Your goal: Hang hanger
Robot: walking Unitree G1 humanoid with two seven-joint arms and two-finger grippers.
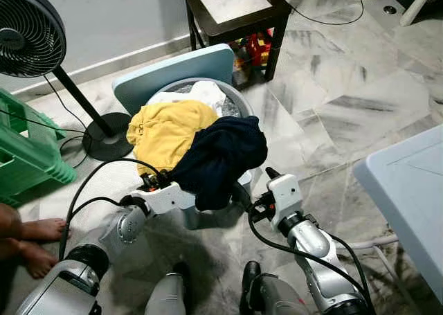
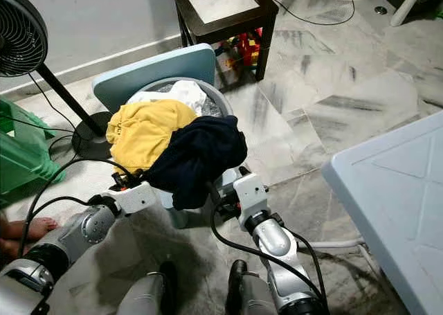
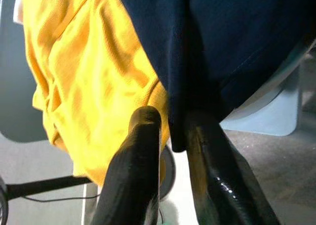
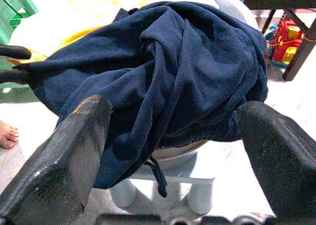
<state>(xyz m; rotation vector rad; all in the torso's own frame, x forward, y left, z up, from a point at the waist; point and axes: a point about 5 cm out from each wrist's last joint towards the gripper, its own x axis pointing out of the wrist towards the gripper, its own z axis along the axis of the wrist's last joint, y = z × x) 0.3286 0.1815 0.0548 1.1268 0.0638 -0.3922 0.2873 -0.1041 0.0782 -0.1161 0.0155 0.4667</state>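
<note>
- The left gripper (image 3: 170,136) sits at the near edge of the laundry pile, centre-left of the head view; its two black fingers (image 3: 136,170) stand only a narrow gap apart, with the hem of the navy garment (image 1: 223,159) hanging loose between them; the yellow garment (image 1: 166,131) hangs just behind them
- The right gripper (image 4: 173,151) is at centre-bottom of the head view, just beside the navy garment's right side; its fingers (image 4: 69,156) are spread wide, framing the cloth with nothing between them gripped; a dark drawstring dangles in the gap
- No hanger can be made out in any view
- The clothes heap over a round grey basket (image 1: 239,107) that stands on a pale blue stool (image 1: 173,73); three garments are countable: one navy, one yellow, one white (image 1: 208,93) at the back
- Around it on the marble floor: one black standing fan (image 1: 31,38) upper left; one green crate (image 1: 28,156) at left; one dark wooden table (image 1: 232,10) top centre with toys (image 1: 252,52) beneath; one pale blue table (image 1: 408,190) at right; a person's two bare feet (image 1: 34,242) lower left
</note>
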